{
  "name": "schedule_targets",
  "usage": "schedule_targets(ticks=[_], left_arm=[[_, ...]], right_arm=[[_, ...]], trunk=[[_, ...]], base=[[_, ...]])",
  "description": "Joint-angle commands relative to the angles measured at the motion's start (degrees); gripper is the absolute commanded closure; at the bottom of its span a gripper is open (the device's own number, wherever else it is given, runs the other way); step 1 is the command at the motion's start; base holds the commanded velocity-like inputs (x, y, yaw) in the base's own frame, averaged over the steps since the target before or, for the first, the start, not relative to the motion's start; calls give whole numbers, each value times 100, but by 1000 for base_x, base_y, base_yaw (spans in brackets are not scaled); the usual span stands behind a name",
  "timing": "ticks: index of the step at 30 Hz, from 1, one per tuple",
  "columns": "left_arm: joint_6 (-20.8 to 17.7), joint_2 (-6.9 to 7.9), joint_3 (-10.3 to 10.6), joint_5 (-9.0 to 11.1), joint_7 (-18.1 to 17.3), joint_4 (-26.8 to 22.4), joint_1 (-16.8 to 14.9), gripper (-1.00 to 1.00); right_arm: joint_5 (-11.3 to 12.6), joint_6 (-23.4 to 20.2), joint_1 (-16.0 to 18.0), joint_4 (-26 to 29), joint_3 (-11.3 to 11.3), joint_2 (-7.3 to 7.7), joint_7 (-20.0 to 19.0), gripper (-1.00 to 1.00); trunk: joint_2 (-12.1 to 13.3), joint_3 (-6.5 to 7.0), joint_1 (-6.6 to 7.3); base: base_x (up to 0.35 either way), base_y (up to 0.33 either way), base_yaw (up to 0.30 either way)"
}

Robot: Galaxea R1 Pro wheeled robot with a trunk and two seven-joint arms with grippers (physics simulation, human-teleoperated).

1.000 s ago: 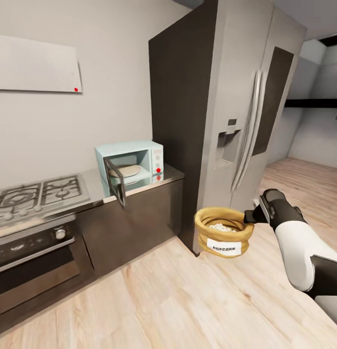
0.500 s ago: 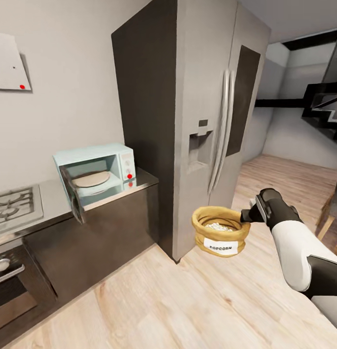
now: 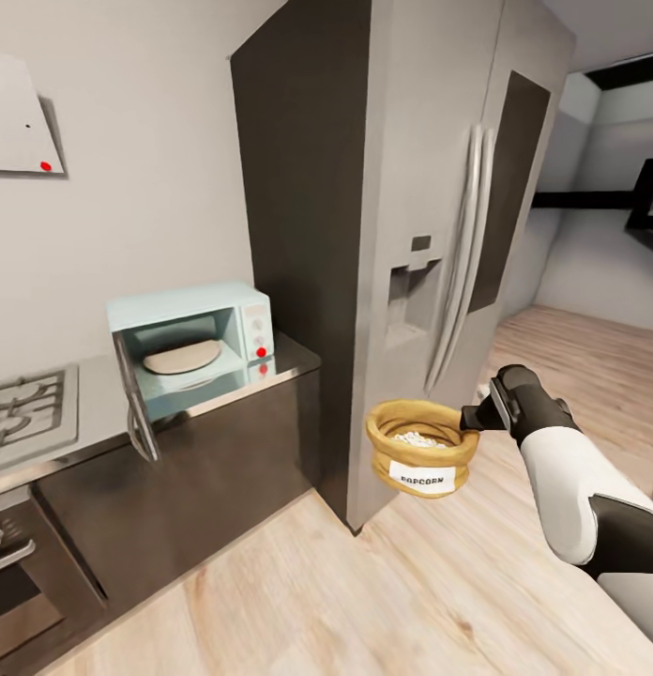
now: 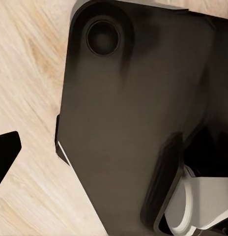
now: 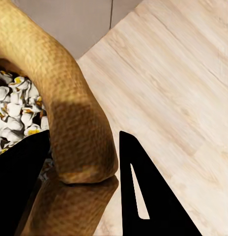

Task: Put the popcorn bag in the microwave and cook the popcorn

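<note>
Popcorn bag (image 3: 420, 449) (one) pinched in right hand (image 3: 478, 418); one microwave (image 3: 193, 343) open

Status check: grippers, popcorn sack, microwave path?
Right gripper shut on rolled rim of tan popcorn bag, carried above wood floor. Mint-blue microwave door open, turntable bare. Left gripper state unclear.

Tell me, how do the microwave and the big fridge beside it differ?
The microwave is a small mint-blue box on the countertop; the refrigerator is tall, grey and stands on the floor. The microwave's door hangs open, while the refrigerator's doors are shut. Both stand along the same wall.
</note>
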State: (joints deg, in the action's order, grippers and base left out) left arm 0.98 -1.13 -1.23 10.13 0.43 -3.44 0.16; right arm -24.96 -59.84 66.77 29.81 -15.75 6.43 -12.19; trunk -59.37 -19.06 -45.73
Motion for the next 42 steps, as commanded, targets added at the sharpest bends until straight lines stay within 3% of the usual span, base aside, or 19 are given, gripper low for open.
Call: schedule_targets(ticks=[1,20,34,42], left_arm=[[7,-2,-9,32,5,-8,1,-100],[7,-4,-9,24,8,-8,1,-100],[7,-10,-15,33,4,-8,1,-100],[7,-10,-17,30,10,-13,1,-100]], right_arm=[[-59,-16,3,7,-24,-2,-53,100],[-55,-16,3,34,-15,-10,-60,100],[-44,-16,3,35,-15,-22,-82,100],[-52,-16,1,189,-15,-446,-60,100]], trunk=[[-3,-5,-3],[-3,-5,-3],[-3,-5,-3],[-3,-5,-3]], base=[[295,-139,267],[258,-168,268],[18,-13,268],[0,0,268]])
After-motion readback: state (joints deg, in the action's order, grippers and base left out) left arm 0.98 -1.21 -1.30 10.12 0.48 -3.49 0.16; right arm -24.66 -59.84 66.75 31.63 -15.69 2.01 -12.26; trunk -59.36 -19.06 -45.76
